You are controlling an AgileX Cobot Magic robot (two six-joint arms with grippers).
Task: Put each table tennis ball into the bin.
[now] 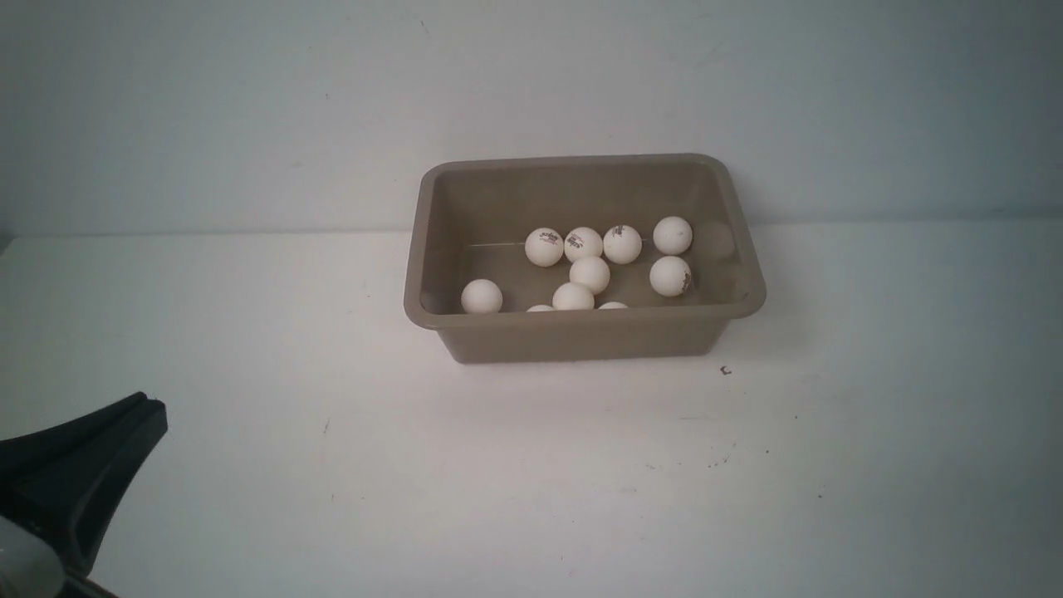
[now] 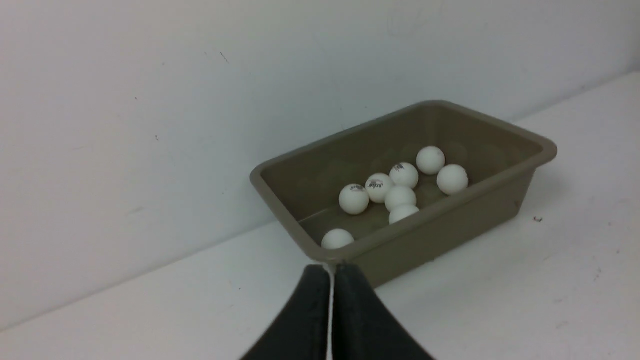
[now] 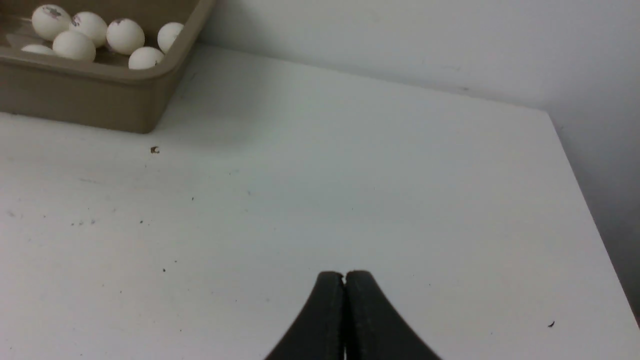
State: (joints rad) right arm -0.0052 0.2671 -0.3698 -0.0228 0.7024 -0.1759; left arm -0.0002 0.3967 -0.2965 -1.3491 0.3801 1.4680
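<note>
All visible balls (image 1: 590, 274) lay inside the bin (image 1: 581, 332); both grippers, left (image 2: 331, 272) and right (image 3: 344, 276), sat pressed together, empty. A careless arm sweep could still tip it.

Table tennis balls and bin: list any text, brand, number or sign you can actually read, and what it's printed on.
Nothing is legible.
Table tennis balls: small dark logos on several, too blurred to read in any view.
Bin: no print visible.
Left gripper, right gripper: no markings visible.
</note>
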